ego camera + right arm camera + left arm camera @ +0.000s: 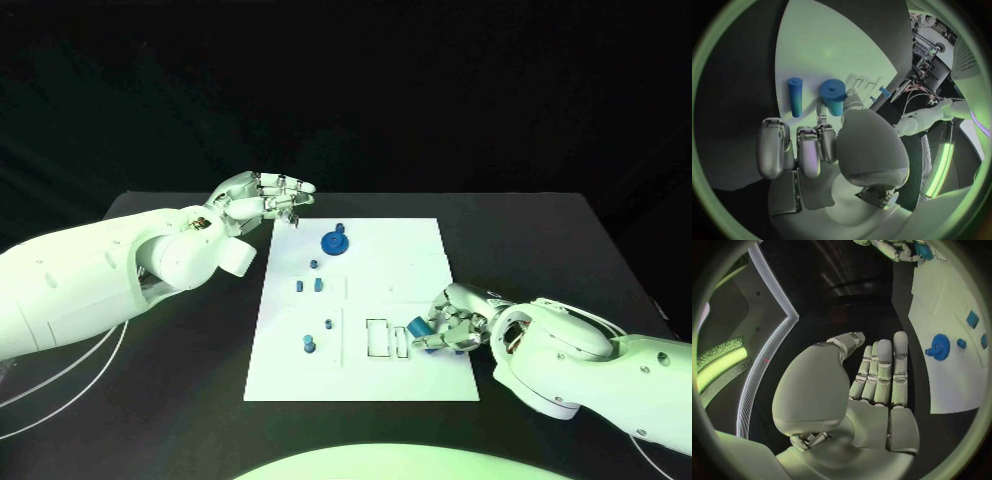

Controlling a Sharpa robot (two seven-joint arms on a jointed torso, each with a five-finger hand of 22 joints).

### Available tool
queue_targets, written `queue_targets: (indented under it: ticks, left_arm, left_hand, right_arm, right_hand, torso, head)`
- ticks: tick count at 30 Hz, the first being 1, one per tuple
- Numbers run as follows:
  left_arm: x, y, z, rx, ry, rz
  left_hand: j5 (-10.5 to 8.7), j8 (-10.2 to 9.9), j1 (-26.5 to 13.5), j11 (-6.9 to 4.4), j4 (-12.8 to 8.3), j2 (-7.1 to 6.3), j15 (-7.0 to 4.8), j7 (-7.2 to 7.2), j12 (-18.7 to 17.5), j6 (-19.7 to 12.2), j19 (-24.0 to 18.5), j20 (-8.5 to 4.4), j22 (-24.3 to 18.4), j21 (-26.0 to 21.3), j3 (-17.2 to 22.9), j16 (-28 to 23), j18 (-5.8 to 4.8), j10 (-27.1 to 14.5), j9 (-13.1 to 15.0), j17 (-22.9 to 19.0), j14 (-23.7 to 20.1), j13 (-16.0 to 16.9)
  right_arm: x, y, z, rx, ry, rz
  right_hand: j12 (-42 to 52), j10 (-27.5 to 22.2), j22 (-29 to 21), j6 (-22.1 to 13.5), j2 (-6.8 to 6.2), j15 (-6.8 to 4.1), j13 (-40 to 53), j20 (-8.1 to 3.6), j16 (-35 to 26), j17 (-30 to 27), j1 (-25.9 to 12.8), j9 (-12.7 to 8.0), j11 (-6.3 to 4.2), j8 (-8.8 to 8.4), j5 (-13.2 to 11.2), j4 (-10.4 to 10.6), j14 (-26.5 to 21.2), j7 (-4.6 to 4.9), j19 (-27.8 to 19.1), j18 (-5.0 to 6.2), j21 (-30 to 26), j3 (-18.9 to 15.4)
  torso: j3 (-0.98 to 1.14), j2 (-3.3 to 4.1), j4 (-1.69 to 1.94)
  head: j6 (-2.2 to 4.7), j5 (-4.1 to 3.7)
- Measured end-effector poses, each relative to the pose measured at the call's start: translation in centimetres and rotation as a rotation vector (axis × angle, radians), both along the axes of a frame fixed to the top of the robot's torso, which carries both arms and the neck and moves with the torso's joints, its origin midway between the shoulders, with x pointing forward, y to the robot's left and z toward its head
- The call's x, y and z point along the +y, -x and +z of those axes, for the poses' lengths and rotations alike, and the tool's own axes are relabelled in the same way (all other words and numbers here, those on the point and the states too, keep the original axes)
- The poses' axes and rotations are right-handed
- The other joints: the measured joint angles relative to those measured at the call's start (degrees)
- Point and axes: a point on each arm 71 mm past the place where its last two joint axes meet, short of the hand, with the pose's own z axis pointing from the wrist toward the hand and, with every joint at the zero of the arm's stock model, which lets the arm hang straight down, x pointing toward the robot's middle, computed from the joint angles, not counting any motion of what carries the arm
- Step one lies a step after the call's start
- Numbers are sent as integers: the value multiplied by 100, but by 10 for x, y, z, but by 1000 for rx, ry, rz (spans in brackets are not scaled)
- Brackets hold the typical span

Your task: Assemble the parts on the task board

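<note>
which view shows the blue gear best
The left wrist view: the blue gear lies unobstructed on the task board, its toothed rim plain to see. The head view shows the same gear much smaller, near the board's far edge, teeth barely readable. In the right wrist view I cannot make it out.

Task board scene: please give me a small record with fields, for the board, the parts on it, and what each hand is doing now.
board: white task board in the middle of the black table
gear: blue gear lies near the board's far left corner
small parts: small blue pieces stand left of the board's centre
left hand: left hand is beyond the board's far left corner, holds nothing
right hand: right hand at the board's near right edge, pinches a blue cylinder
loose part: a thinner blue peg lies beside that cylinder
</note>
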Motion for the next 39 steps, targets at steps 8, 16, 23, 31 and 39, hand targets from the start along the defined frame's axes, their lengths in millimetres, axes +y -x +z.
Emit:
queue_targets:
  ticks: [8,16,23,31,39]
  left_arm:
    - [0,0,0,2,-1,0]
    - [-1,0,0,3,-1,-2]
    - [-2,0,-1,4,-1,-3]
    - [-2,0,0,4,0,-5]
    - [-2,0,0,5,-1,-6]
  left_hand:
    - [0,0,0,0,0,0,22,0,0,0,0,0,0,0,0,0,0,0,2,-2,-22,-1]
    - [0,0,0,0,0,0,21,0,0,0,0,0,0,0,0,0,0,1,1,-2,-21,-1]
    - [0,0,0,0,0,0,21,0,0,0,0,0,0,-7,0,0,0,1,1,-1,-21,-1]
    - [0,0,0,0,0,0,21,0,0,0,0,0,0,-23,0,0,0,1,1,-1,-21,-1]
    - [0,0,0,-1,0,0,21,0,0,0,0,0,0,-23,0,0,0,1,0,-7,-21,-6]
  right_arm:
    - [0,4,8,7,-58,-39]
    - [6,3,26,22,-136,-68]
    - [20,3,23,81,-171,-65]
    - [35,4,12,140,-178,-44]
    - [46,5,6,170,-183,-28]
  right_hand:
    - [0,10,4,17,75,-41,0,0,2,0,86,-16,-31,0,12,14,0,17,0,-1,44,44]
    - [54,11,3,39,161,-41,-1,-42,22,-1,0,-16,-71,0,11,14,0,39,0,0,66,45]
    - [61,11,3,69,275,-61,-1,-41,22,-1,-113,-16,-71,0,6,15,-21,70,0,-1,65,44]
    - [60,0,2,89,401,-82,-1,-41,22,-1,-256,-16,-81,0,-5,17,0,90,0,0,65,-21]
    - [60,4,1,91,362,-81,-2,-62,22,4,-387,-10,-102,56,-5,17,-1,91,-21,1,65,-53]
  torso:
    - [-1,-1,0]
    - [-8,-4,1]
    - [-13,-4,4]
    - [-11,1,6]
    - [-3,3,3]
  head:
    - [13,2]
    - [32,-9]
    - [32,-10]
    - [10,8]
    - [-7,26]
